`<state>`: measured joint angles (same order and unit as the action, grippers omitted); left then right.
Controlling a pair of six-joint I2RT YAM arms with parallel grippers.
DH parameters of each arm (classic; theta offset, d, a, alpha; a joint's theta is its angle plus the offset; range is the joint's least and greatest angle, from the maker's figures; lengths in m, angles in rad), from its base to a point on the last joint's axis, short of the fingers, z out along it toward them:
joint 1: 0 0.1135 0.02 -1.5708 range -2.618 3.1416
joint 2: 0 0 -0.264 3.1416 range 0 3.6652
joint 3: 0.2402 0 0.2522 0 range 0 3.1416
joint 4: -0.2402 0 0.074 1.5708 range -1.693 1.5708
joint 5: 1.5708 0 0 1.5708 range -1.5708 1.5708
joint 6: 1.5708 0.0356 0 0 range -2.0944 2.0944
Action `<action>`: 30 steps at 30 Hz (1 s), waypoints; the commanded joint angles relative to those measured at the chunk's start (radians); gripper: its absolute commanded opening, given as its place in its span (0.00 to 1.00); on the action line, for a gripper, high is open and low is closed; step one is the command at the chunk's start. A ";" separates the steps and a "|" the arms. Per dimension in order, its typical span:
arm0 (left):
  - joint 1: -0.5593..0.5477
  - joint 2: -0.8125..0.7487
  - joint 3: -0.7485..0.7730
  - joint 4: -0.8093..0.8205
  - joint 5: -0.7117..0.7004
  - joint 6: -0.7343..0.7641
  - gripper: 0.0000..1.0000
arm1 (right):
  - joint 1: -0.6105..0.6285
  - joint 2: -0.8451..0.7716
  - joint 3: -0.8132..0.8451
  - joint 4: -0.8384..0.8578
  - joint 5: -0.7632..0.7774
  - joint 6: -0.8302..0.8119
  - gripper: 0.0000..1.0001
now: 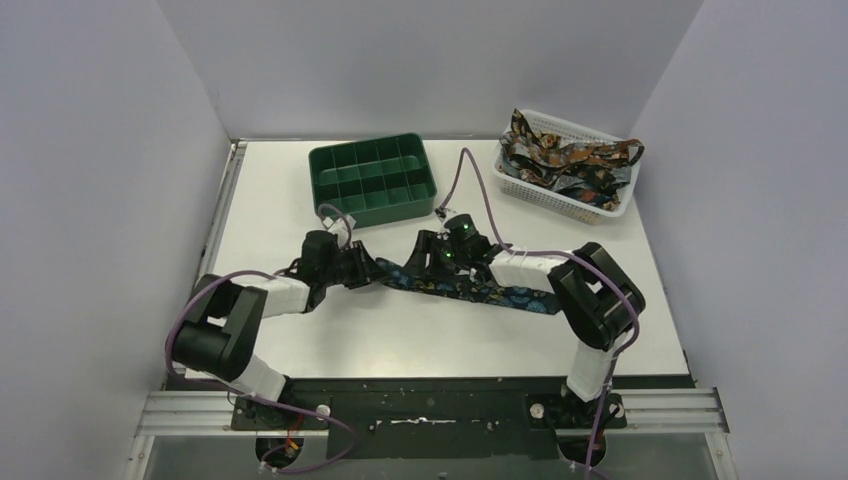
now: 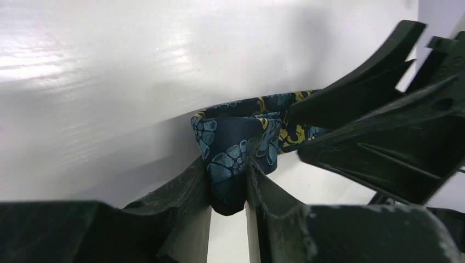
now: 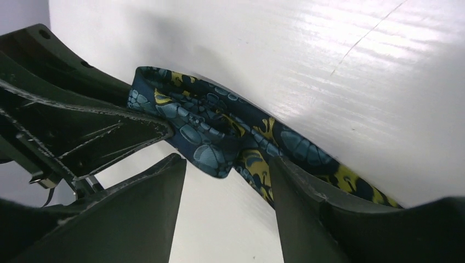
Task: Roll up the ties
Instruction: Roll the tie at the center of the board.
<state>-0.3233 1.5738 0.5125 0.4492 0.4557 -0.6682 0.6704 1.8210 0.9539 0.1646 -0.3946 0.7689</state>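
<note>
top external view: a white surface point(image 1: 400, 335) holds a green tray point(image 1: 392, 212) at the back and a white basket point(image 1: 560, 200) at the back right. the basket is full of other ties point(image 1: 565, 160) in a messy heap. one tie point(image 1: 500, 293) lies flat on the surface in front of the tray. it is dark blue with blue and yellow shapes. it runs from the middle out to the right, and part of it goes under the right arm. the left gripper point(image 1: 368, 268) and the right gripper point(image 1: 432, 255) are low on the surface, close to each other, at the left end of the tie.

left wrist view: the left gripper point(image 2: 226, 178) is narrow and pinches the tie point(image 2: 236, 145). the end of the tie is folded over into a small loop, and the two fingers point(image 2: 186, 192) squeeze the fold from both sides. the right gripper point(image 2: 384, 126) is just beside it, on the right.

right wrist view: the right gripper point(image 3: 227, 203) is wide. you can see the white surface in the gap between its fingers point(image 3: 148, 213). the folded part of the tie point(image 3: 214, 137) sits at the far end of that gap, and the tie runs back along the right finger. the fingers do not squeeze it. the left gripper point(image 3: 82, 126) is on the left, touching the fold.
</note>
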 commanded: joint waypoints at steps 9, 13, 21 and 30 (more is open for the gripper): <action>-0.141 -0.160 0.162 -0.385 -0.409 0.138 0.23 | -0.084 -0.132 -0.027 -0.086 0.091 -0.118 0.61; -0.178 -0.178 0.219 -0.475 -0.537 0.173 0.23 | -0.092 -0.129 -0.036 -0.121 0.118 -0.144 0.61; -0.300 -0.139 0.328 -0.638 -0.791 0.249 0.24 | -0.100 -0.161 -0.053 -0.132 0.112 -0.158 0.63; -0.393 -0.083 0.393 -0.707 -0.991 0.283 0.24 | -0.103 -0.178 -0.074 -0.112 0.089 -0.144 0.64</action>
<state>-0.6945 1.4784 0.8509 -0.2150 -0.4019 -0.4194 0.5755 1.6981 0.8879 0.0246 -0.3038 0.6319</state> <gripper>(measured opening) 0.243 0.633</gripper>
